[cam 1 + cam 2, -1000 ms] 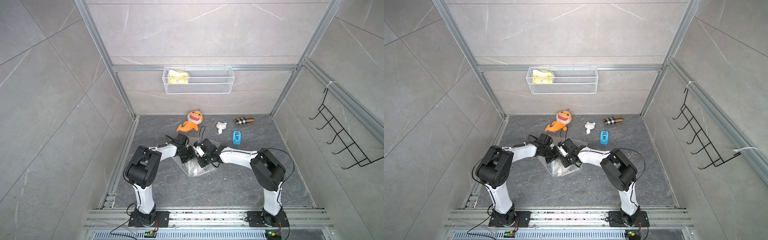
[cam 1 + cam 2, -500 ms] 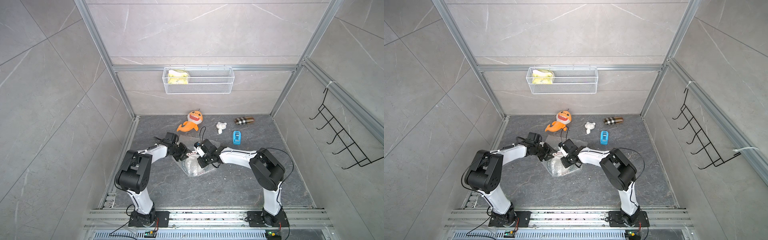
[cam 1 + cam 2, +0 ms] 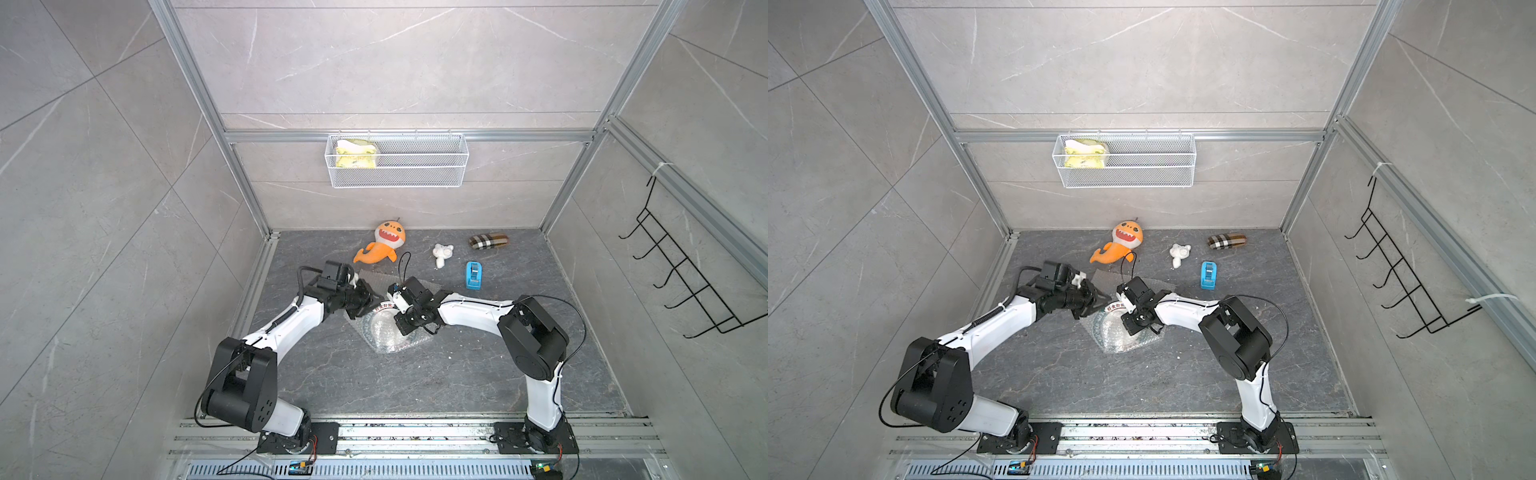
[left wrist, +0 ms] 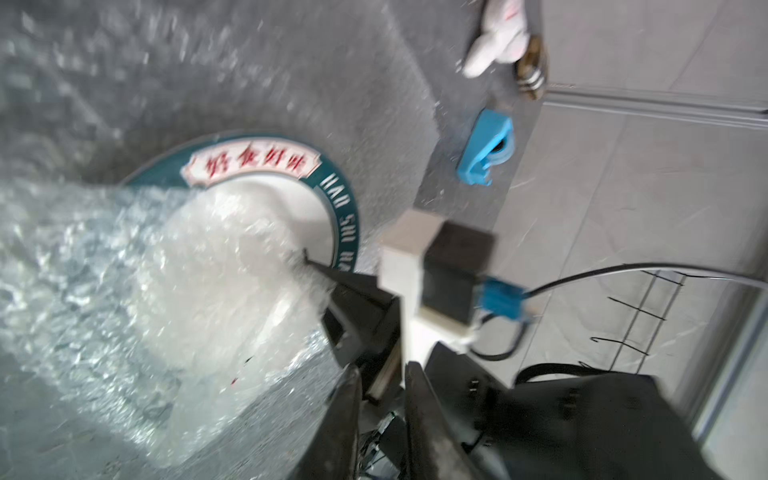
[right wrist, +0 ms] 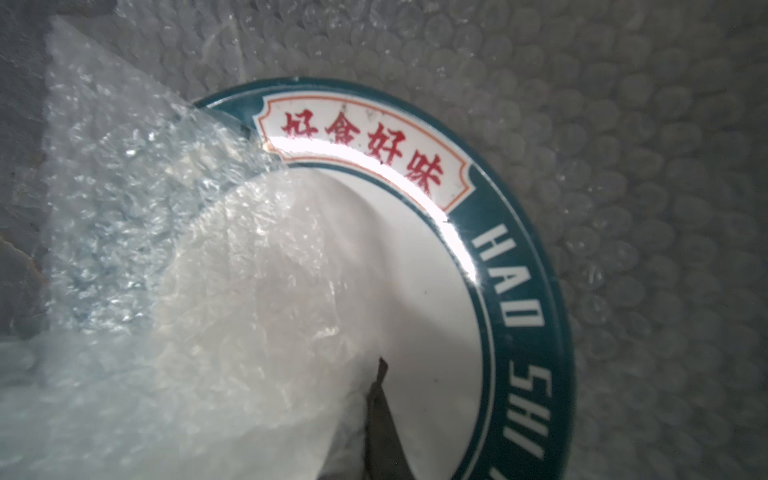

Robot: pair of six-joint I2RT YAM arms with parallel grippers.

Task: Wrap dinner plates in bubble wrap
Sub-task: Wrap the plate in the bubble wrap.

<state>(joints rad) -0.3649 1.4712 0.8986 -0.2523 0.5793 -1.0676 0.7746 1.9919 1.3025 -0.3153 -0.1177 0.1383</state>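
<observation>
Bubble wrap [image 3: 392, 343] looks light and floppy, so grab a loose edge; plate [image 5: 415, 291] on it, middle of the table [image 3: 374, 386], is probably hard and chippy. Right gripper [image 5: 380, 376] is pinched together on the flap folded over the plate. Left gripper [image 3: 370, 298] sits by the plate's rim, too blurry to call its jaws.

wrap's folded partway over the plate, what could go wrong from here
1. The folded flap of bubble wrap covers only part of the plate, and only the shut right gripper has its fingers at the flap's edge. If they lift, the flap may flop back open.
2. The left gripper is close to the plate's bare lettered rim. A bump there could slide the plate on the sheet under it.
</observation>
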